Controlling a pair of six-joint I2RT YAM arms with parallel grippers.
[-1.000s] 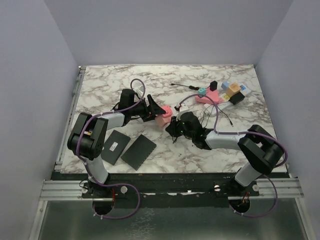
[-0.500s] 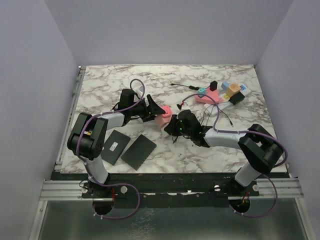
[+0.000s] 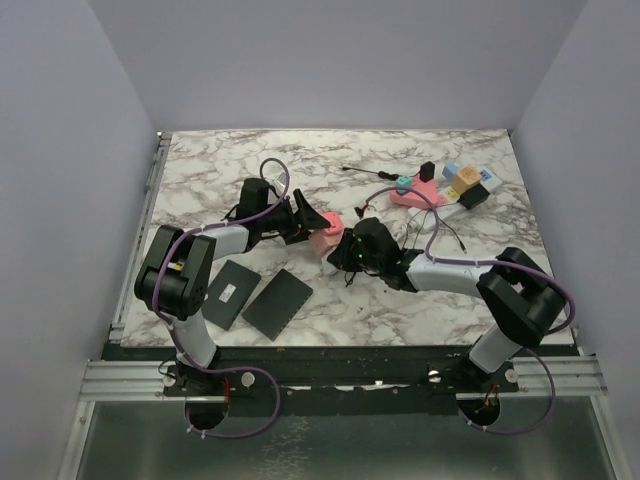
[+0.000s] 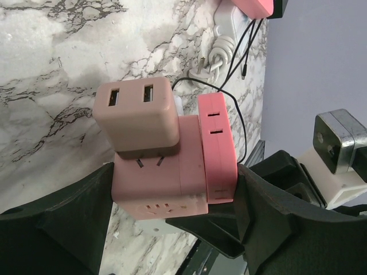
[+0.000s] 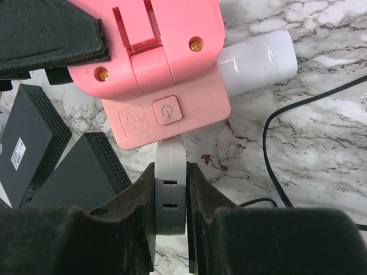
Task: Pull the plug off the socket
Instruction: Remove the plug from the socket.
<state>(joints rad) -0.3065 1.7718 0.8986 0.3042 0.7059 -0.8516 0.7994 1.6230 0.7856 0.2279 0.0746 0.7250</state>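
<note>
My left gripper (image 3: 318,228) is shut on a pink socket block (image 3: 327,233), and its fingers press both sides of the block in the left wrist view (image 4: 172,172). A beige USB adapter (image 4: 135,114) sits in the block's top face. My right gripper (image 5: 171,197) is shut on a flat white plug (image 5: 171,183) whose far end meets the pink block (image 5: 166,69) beside its button. In the top view the right gripper (image 3: 346,250) sits just right of the block. A long white power strip (image 3: 448,208) carrying coloured blocks lies at the back right, away from both grippers.
Two flat black pads (image 3: 228,290) (image 3: 277,300) lie in front of the left arm, and both show in the right wrist view (image 5: 28,149) (image 5: 86,177). Thin black cables (image 3: 445,235) and a white cord (image 4: 221,48) trail between the pink block and the power strip.
My right gripper has turned a little, almost in place. The left arm and the block have stayed put.
</note>
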